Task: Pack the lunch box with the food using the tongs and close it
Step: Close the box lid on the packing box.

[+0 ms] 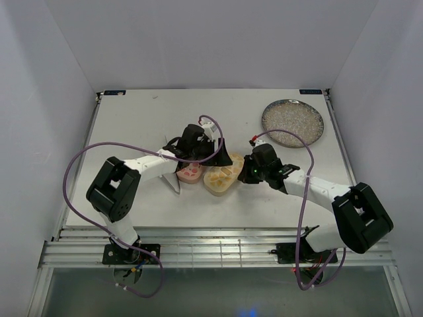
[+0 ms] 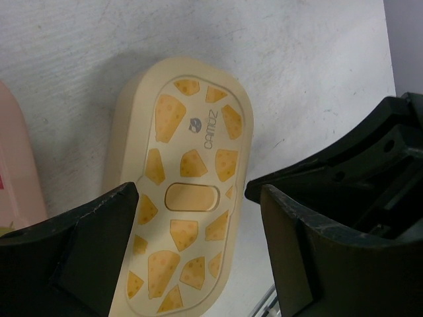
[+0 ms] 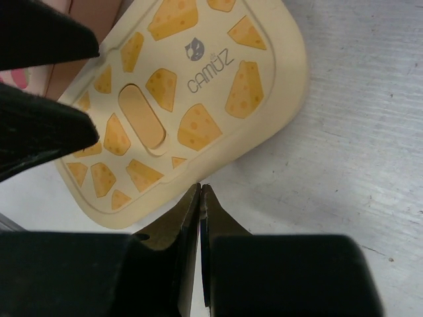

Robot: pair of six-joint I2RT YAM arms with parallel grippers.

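The lunch box lies mid-table as two pieces side by side: a tan-yellow box [image 1: 221,179] under its cheese-patterned lid [image 2: 192,165] [image 3: 198,86], and a pink box [image 1: 190,173] to its left. My left gripper [image 1: 215,160] [image 2: 196,198] hovers open above the tan lid, one finger on each side of it and nothing held. Shut and empty, my right gripper [image 1: 243,173] [image 3: 200,188] has its tips at the lid's near edge. A thin silvery piece that looks like the tongs [image 1: 174,183] lies on the table beside the left arm. No food shows.
A round grey speckled plate [image 1: 293,122] sits at the back right. The right gripper's black body [image 2: 370,152] fills the right of the left wrist view. White walls stand close around the table.
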